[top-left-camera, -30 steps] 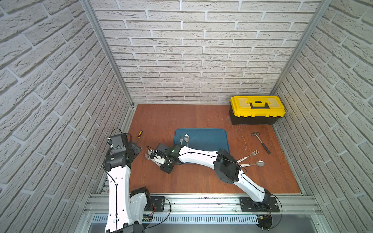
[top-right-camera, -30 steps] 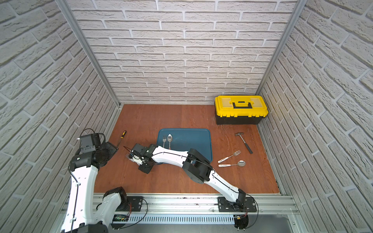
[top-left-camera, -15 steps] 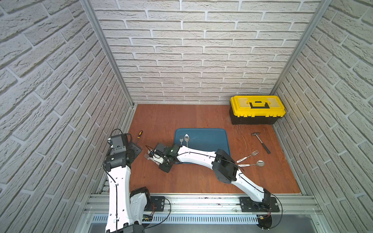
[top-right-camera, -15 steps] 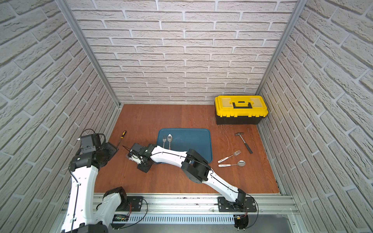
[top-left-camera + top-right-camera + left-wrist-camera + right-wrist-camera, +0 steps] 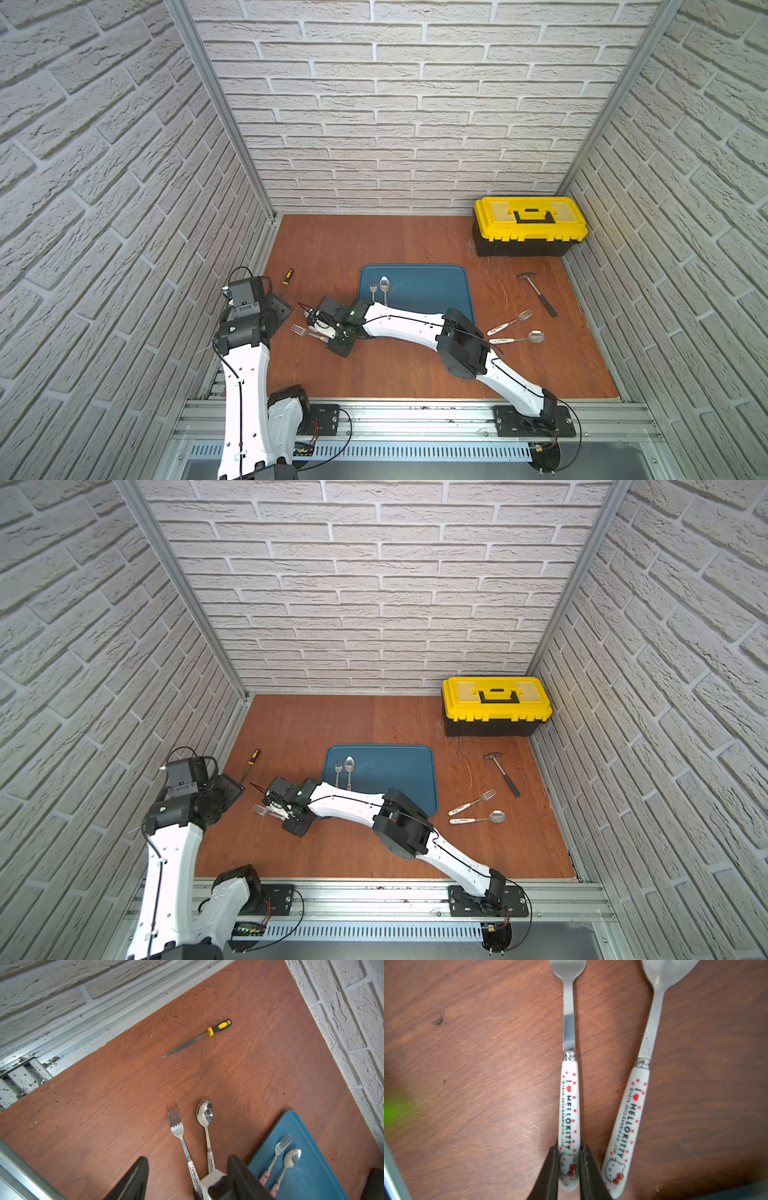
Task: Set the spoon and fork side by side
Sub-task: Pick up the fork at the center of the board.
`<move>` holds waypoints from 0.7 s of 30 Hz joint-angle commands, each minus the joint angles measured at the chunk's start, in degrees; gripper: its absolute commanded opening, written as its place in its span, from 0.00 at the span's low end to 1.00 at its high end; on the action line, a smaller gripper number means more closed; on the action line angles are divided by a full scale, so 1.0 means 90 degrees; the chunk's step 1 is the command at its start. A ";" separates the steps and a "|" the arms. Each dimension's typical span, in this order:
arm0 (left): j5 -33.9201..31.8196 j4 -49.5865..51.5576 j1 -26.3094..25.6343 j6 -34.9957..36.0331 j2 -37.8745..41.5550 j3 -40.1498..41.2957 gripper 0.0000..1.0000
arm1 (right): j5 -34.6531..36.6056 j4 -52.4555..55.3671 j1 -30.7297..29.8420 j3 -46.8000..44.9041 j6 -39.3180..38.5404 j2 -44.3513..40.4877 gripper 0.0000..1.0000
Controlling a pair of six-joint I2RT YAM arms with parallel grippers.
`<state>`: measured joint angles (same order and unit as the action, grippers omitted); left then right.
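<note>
Wooden tabletop (image 5: 374,374), right wrist alone shows right hand (image 5: 569,1149) clamped on fork (image 5: 569,1095), left hand (image 5: 188,1158) apart

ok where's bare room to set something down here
Widest bare patch: the back strip of table between the wall, the toolbox and the tray. The tray's right half is bare too. Crowded: left of the tray, where the right gripper grips a fork beside a spoon; also around the hammer.
</note>
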<state>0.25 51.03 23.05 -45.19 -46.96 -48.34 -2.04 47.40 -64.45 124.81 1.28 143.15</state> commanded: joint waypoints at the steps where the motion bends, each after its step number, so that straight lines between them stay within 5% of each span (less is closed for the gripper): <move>1: 0.0030 -0.0149 0.0042 0.0080 0.0053 0.0042 0.65 | 0.0030 0.0209 -0.0096 -0.0079 0.0059 0.0021 0.14; 21: 0.0105 -0.0077 0.0038 0.0038 0.0114 -0.0055 0.65 | 0.0401 0.0218 -0.0204 -0.0992 0.0527 -0.1403 0.12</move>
<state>0.67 51.03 23.05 -45.08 -46.61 -48.34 0.47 48.97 -65.91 115.61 4.47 135.02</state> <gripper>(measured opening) 0.650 0.196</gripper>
